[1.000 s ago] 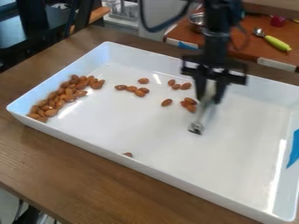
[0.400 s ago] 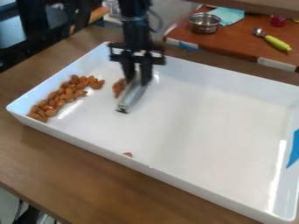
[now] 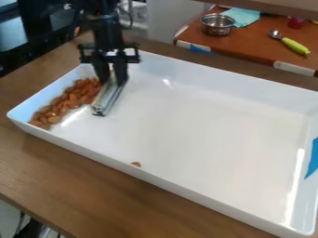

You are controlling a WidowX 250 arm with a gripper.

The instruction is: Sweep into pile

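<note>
1. The almonds (image 3: 64,106) lie in a long pile along the left short edge of the white tray (image 3: 217,125), running from near its left corner towards its back-left corner.
2. One lone almond (image 3: 136,164) sits well apart from the pile, beside the tray's front long edge, partly hidden by the wall.
3. A pale, narrow sweeping tool (image 3: 106,101) stands tilted just to the right of the pile's upper part, its lower end at the tray floor; whether it touches the nuts I cannot tell.
4. The black gripper (image 3: 111,82) hangs over the tray near its back-left corner, fingers pinching the sweeping tool between them.
5. The tray rests on a brown wooden table (image 3: 62,167); a blue patch (image 3: 312,160) marks the tray's right end.
6. Behind, an orange-brown side table (image 3: 261,41) carries a metal bowl (image 3: 217,25) near its left edge, a light-blue cloth (image 3: 243,16) just beside it, and a green-handled utensil (image 3: 294,46) farther right.
</note>
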